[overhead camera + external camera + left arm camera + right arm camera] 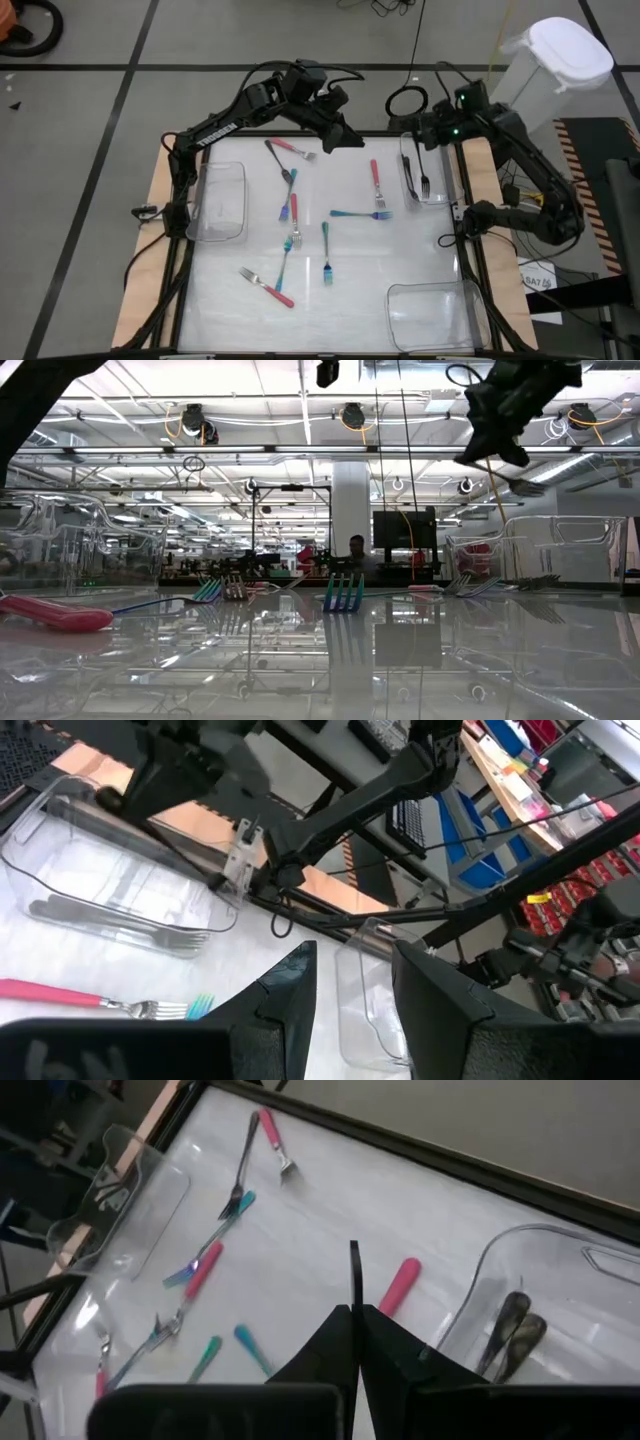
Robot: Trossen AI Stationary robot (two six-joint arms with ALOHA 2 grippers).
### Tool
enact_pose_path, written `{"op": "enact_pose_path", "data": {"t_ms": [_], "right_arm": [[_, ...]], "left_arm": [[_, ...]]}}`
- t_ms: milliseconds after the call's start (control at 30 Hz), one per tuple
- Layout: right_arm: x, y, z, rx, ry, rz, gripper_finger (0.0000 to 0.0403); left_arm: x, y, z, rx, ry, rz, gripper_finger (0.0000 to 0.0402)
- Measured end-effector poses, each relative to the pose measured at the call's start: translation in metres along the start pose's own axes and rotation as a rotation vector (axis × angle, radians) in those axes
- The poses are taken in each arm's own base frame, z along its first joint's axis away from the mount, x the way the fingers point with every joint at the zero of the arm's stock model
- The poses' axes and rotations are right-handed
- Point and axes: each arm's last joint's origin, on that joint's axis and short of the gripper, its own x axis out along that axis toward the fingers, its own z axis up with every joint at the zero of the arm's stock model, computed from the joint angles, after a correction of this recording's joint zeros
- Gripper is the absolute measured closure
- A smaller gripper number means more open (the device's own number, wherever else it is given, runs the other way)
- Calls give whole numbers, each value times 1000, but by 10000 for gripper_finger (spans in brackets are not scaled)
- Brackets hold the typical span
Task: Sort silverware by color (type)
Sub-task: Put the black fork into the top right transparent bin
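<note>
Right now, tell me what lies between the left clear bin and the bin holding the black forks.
High view: pink and teal forks scattered between the left bin and that bin.

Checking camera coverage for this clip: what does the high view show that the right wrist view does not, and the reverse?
Only the high view shows both arms whole, the left gripper above the table's far edge, and the empty near bin. Only the right wrist view shows the right gripper shut on a thin dark fork handle. Both show the pink and teal forks on the table and the bin with black forks.

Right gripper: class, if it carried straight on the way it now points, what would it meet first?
Probably the pink-handled fork lying just beyond the shut right gripper, beside the clear bin; depth is uncertain.
</note>
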Motion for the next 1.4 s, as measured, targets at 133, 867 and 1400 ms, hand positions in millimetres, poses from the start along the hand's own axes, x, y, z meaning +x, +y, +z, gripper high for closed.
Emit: {"op": "enact_pose_path", "data": {"t_ms": [133,867,1400], "right_arm": [[11,-10,-4,18,-31,0,395],[42,-42,-33,54,18,-205,395],[53,-54,-46,20,20,-320,387]], "left_arm": [[0,0,0,1,-1,4,268],[0,1,0,18,-10,25,268],[0,2,1,55,-22,60,268]]}}
